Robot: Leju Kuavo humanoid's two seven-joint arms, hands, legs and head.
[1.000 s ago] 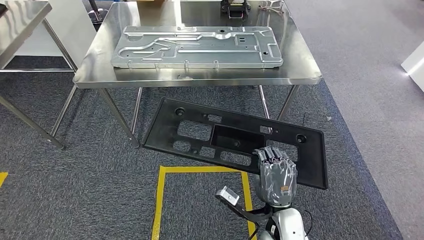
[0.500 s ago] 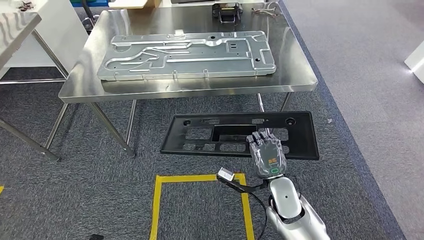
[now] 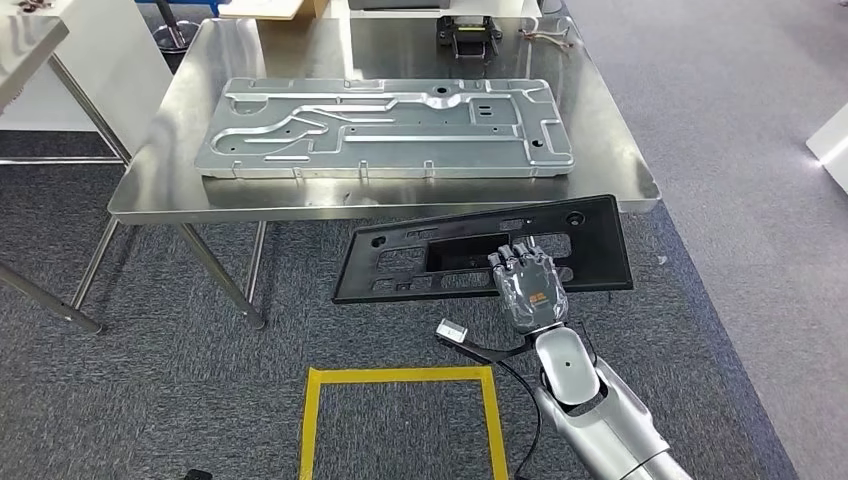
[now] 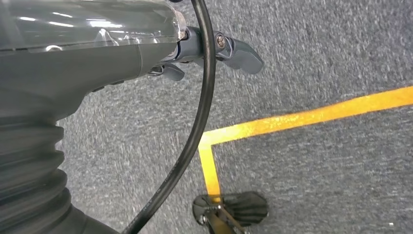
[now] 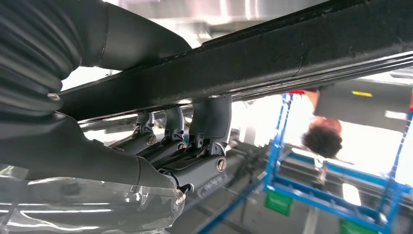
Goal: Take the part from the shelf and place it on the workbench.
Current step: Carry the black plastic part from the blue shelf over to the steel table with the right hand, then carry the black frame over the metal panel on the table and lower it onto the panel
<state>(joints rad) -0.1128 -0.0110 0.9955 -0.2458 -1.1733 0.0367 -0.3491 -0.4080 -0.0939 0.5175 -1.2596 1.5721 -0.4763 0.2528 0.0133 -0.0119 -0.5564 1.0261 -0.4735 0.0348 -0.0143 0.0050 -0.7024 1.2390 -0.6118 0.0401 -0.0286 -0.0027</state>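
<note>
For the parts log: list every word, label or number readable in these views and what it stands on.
No text reads.
An orange mark on the back of the right robot hand is too small to read.
The black part and the metal plate on the workbench show no label.

Steel workbench (image 3: 150,195) at 12 o'clock on grey carpet (image 3: 120,400). On top, long grey metal panel (image 3: 385,128) lying flat across the middle; small black fixture (image 3: 468,30) and thin wire piece (image 3: 548,36) at the far edge, toward 1 o'clock. Yellow tape square (image 3: 400,376) on carpet at 6 o'clock.
</note>
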